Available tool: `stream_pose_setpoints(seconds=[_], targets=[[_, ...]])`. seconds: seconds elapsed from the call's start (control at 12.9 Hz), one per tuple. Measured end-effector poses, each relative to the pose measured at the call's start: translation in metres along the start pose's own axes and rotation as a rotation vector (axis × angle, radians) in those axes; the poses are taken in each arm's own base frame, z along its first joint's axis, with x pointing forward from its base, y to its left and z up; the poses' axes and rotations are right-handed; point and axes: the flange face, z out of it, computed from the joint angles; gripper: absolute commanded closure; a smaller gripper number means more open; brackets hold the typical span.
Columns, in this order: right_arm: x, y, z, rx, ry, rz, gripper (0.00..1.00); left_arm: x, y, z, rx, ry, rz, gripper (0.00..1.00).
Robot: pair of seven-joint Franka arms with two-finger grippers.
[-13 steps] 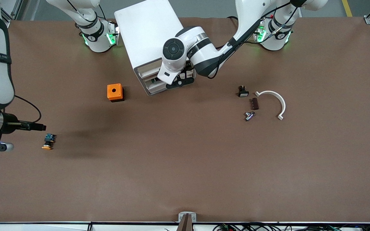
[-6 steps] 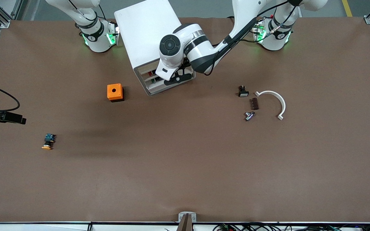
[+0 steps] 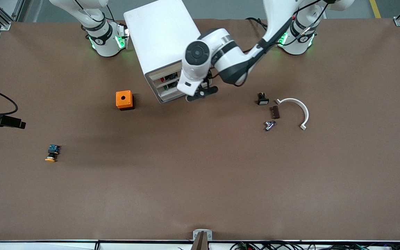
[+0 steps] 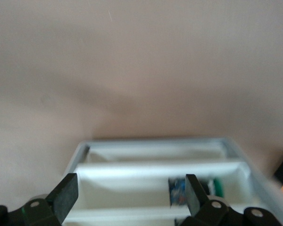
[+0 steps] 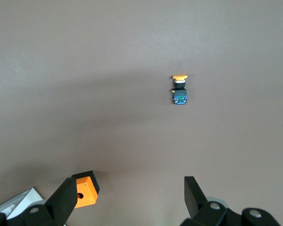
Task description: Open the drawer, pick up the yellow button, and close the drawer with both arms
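The white cabinet (image 3: 158, 34) stands between the arms' bases. Its topmost drawer (image 3: 161, 73) looks flush with the front; the lower trays show red and green parts. My left gripper (image 3: 201, 93) is open and empty, just in front of the cabinet's front at the corner toward the left arm's end. In the left wrist view the cabinet's trays (image 4: 155, 162) lie between its open fingers (image 4: 66, 195). The button (image 3: 52, 153) lies on the table toward the right arm's end. My right gripper (image 5: 129, 193) is open and empty, high over the table, with the button (image 5: 179, 89) below it.
An orange cube with a hole (image 3: 124, 100) sits beside the cabinet and shows in the right wrist view (image 5: 83, 188). Toward the left arm's end lie a black-and-white part (image 3: 263, 99), a dark block (image 3: 275, 112), a metal fitting (image 3: 269, 125) and a white arc (image 3: 299, 109).
My right arm has drawn away from the button and off the view's edge. My left gripper pressed in at the cabinet's front, then backed off toward the left arm's end.
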Motion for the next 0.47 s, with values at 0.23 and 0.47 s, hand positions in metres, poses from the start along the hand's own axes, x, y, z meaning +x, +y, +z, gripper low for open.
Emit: stream_pose_setpoints(seconds=[0.23, 0.47], targets=[[-0.025, 0.001, -0.026, 0.007, 0.024, 0.004, 0.0, 0.097, -0.043, -0.057, -0.068, 0.057, -0.138, 0.0], [-0.064, 0.004, -0.045, 0.019, 0.042, 0.003, 0.0, 0.163, -0.092, -0.101, -0.074, 0.142, -0.235, 0.0]])
